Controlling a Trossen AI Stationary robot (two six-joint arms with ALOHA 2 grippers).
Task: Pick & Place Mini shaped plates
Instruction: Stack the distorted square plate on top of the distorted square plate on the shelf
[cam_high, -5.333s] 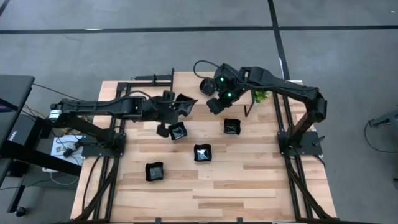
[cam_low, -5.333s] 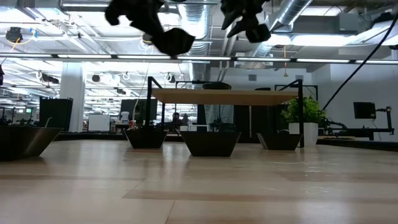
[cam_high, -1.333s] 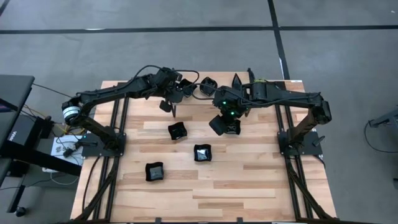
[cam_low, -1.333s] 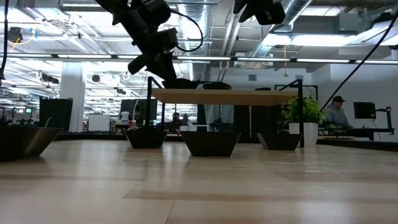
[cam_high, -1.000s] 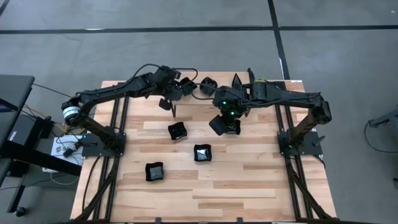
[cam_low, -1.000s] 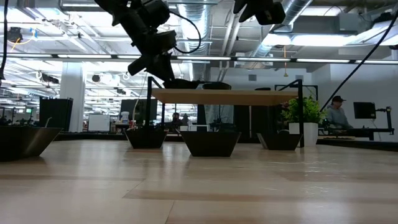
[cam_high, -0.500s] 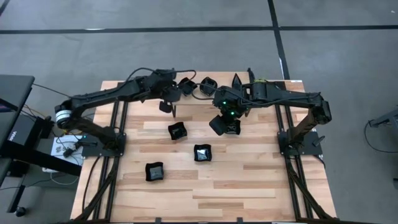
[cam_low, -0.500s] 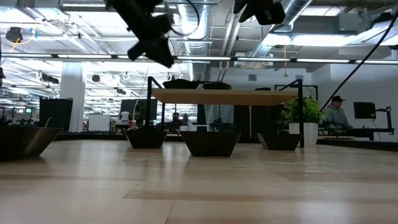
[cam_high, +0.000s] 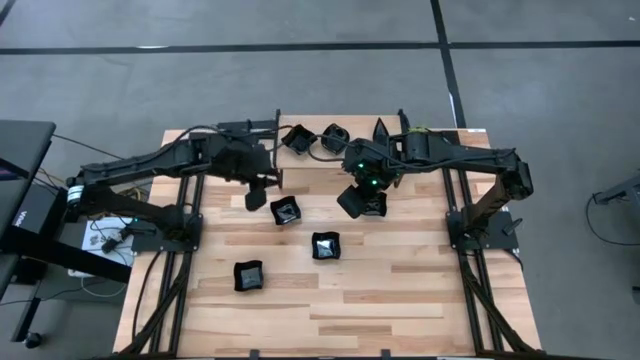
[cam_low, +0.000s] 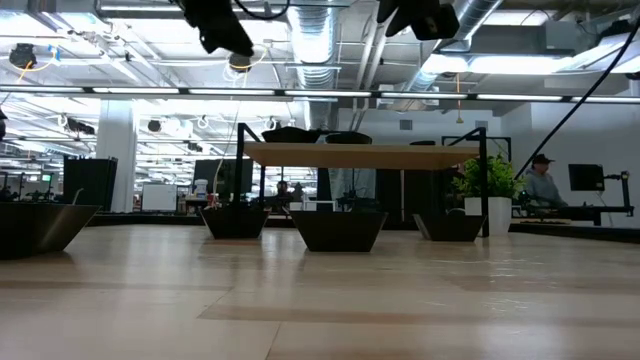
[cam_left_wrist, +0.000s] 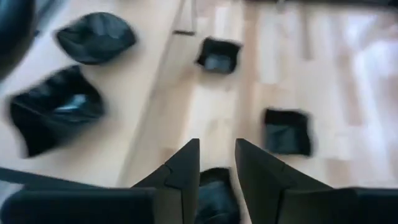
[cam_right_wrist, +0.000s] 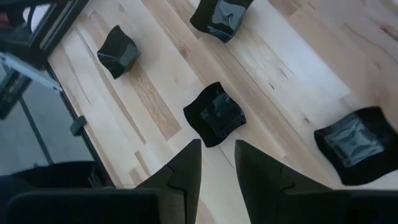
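A: Left side first. Left gripper (cam_high: 254, 199)?

B: Held up above the wooden table (cam_high: 400, 300), just left of a square plate (cam_high: 285, 210). The left wrist view shows its fingers (cam_left_wrist: 183, 171) a narrow gap apart with nothing between them. Empty.

A: Plates, from the left.

B: All glossy black. Lowest-left plate (cam_high: 248, 275) sits alone, well apart from both grippers. Then the square plate by the left gripper. Then the middle plate (cam_high: 325, 245), down and right of that one. Fourth plate (cam_high: 374, 204) lies partly under the right gripper.

A: Anything off the tabletop?

B: A raised shelf (cam_low: 365, 155) along the table's edge, at the top of the high view. Three plates on it: shelf square (cam_high: 296, 137), shelf round-cornered one (cam_high: 333, 135), and a pointed leaf plate (cam_high: 380, 130), in a row, close together.

A: Right gripper (cam_high: 350, 203)?

B: Raised over the table, right of centre, above the fourth plate's left edge. In the right wrist view its fingers (cam_right_wrist: 186, 165) stand slightly parted, nothing gripped, table plates spread out below.

A: Low view?

B: Both grippers high at the top of the picture, clear of the wood. Four plates stand in a line on the surface.

A: Farther right?

B: Green plant (cam_low: 487, 180) in a white pot beside the rightmost plate. A person (cam_low: 543, 181) in the room behind, well off the table.
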